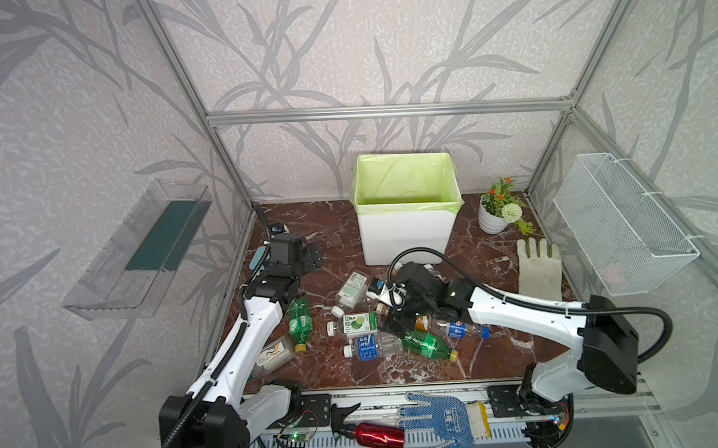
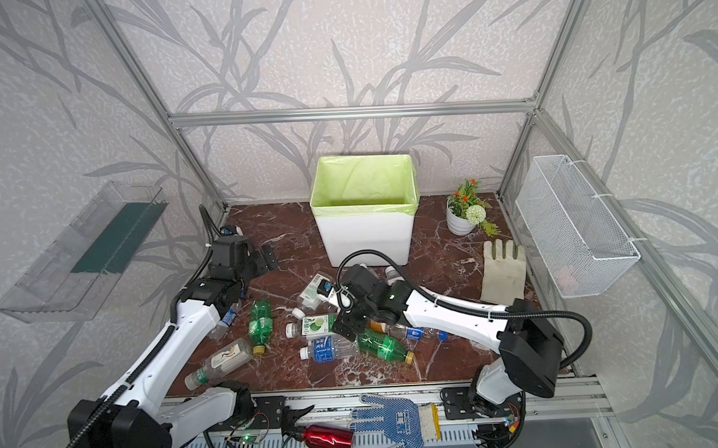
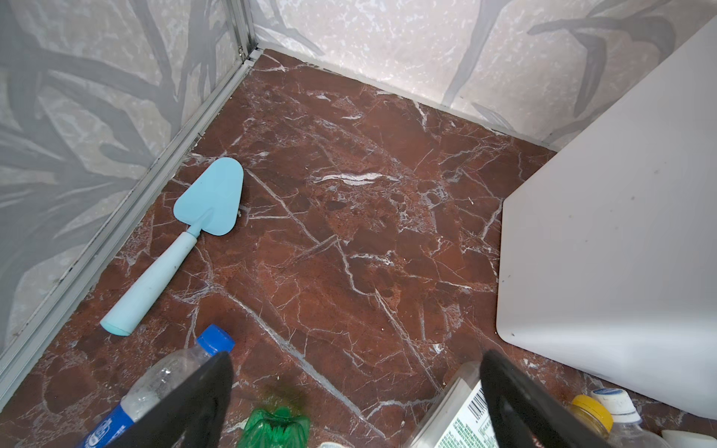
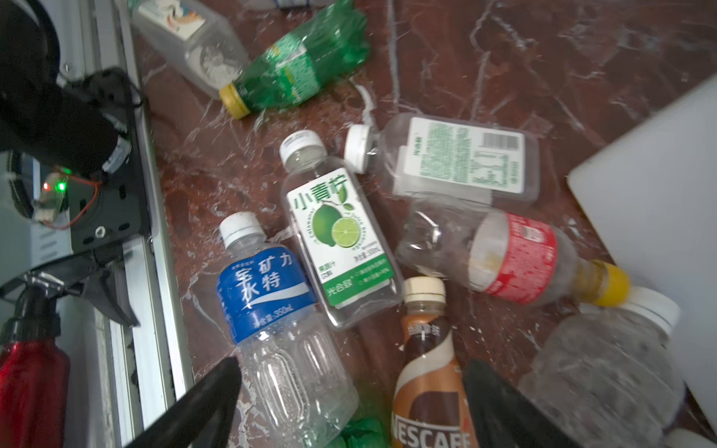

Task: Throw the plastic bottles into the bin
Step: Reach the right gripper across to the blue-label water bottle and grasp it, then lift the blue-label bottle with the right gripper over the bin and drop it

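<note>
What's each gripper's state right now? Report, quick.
Left gripper: open, empty.
Right gripper: open, over the bottles, holding nothing.

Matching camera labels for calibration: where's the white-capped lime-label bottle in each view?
Both top views: the lime-label bottle lies on its side in the bottle pile, nearer the camera than the bin, cap pointing left.
Left wrist: not in it.
Right wrist: mid-picture, alongside the blue-label water bottle.
Shared landmark: the bin's white wall, visible in all four views.
</note>
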### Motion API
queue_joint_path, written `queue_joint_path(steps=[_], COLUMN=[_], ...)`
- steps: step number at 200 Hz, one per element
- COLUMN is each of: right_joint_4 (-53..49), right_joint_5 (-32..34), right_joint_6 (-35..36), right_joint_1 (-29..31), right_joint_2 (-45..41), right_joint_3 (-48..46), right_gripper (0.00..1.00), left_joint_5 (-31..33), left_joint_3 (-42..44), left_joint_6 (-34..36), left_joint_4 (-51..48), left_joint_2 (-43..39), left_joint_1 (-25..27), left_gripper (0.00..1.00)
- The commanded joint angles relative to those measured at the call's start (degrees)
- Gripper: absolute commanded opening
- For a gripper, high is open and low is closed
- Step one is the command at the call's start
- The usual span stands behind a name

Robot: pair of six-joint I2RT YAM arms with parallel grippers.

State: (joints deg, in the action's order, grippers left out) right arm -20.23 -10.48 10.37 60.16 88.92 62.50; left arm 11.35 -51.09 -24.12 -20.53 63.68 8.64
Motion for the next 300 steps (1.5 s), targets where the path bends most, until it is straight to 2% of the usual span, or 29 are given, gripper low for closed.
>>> queue_joint_path(steps=[1, 52, 101, 195, 216, 259, 300], right_joint_4=[-6.67, -11.70, -20.19, -26.06, -26.56, -24.84, -24.40], right_joint_5=[0.64, 3.00, 7.00, 8.53, 8.90, 8.91, 12.91], right_joint_6=[7.28, 11.53, 14.32, 14.25, 13.50, 12.38, 11.39], right_joint_1=[3.14, 7.00, 9.73, 12.21, 12.19, 12.17, 11.85], right_joint_2=[3.39, 12.42, 21.18, 28.15, 28.40, 25.06, 17.92], right_joint_3=[2.97, 9.22, 17.24, 23.47, 24.46, 25.40, 28.64], right_gripper=[0.88, 0.81, 0.79, 0.73, 0.65, 0.57, 0.51], left_joint_5=[-0.45, -1.07, -1.58, -1.42, -1.47, -1.69, -1.86], left_joint_3=[1.02, 1.71, 2.37, 3.71, 4.00, 4.57, 5.26], left_joint_6=[-0.22, -0.17, -0.14, 0.21, 0.21, 0.22, 0.04], left_joint_4=[0.48, 0.50, 0.51, -0.16, -0.29, -0.13, 0.34], left_joint_2=[-2.09, -2.35, -2.24, -2.95, -3.19, -3.39, -3.51], left_joint_1=[-0.48, -0.89, -1.17, -1.94, -2.08, -2.53, -2.89], left_gripper=[0.99, 0.99, 0.99, 0.99, 0.99, 0.99, 0.99])
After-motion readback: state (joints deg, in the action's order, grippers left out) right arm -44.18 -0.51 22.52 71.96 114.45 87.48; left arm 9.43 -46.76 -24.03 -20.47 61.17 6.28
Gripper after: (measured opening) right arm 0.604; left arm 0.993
